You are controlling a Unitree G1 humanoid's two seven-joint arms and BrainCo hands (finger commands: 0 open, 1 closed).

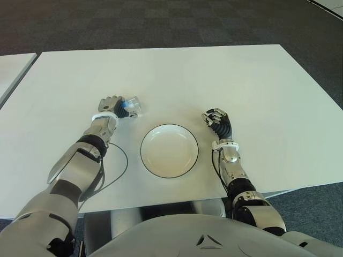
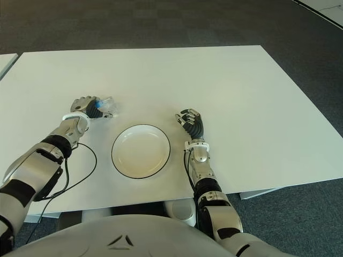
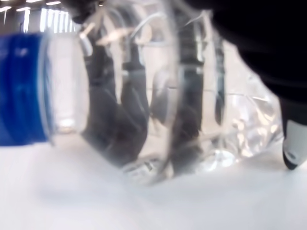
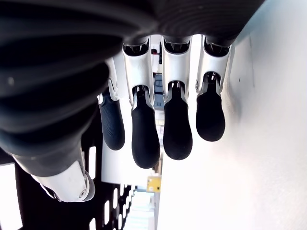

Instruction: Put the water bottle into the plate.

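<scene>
Left hand (image 1: 111,105) wrapped around the water bottle (image 1: 131,106), out on the white table (image 1: 225,80) beyond and to the left of the plate (image 1: 169,150). Bottle lies on its side, touching the tabletop in the left wrist view; not in the plate, clearly apart from its rim.

Hard to make out:
- From above, most of the bottle is covered by the fingers; only the clear body and a speck of blue poke out on the plate side of the hand.
- Left wrist view is filled by the bottle at close range: blue cap (image 3: 21,88) at one end, crinkled clear plastic, dark fingers (image 3: 117,103) showing through it. One fingertip (image 3: 291,143) sits at the far end of the body. Whether there is water inside, cannot tell.
- No label, brand or writing readable on the bottle or anywhere else.
- A second white table (image 1: 13,67) is cut off at the left edge; only a corner shows.
- Both arms run out of the eye views at the near edge.

Right hand (image 1: 217,122) idle, just right of the plate, holding nothing, fingers loosely curled. Own wrist view shows four dark fingertips (image 4: 177,127) hanging free, plus the thumb (image 4: 62,179) to one side. Whether it touches the table, cannot tell.

Count: one bottle, one plate (white, thin dark rim), two hands, two tables. One thin black cable (image 1: 120,163) loops on the table beside the left forearm. Dark checked carpet (image 1: 161,24) beyond the far edge.
</scene>
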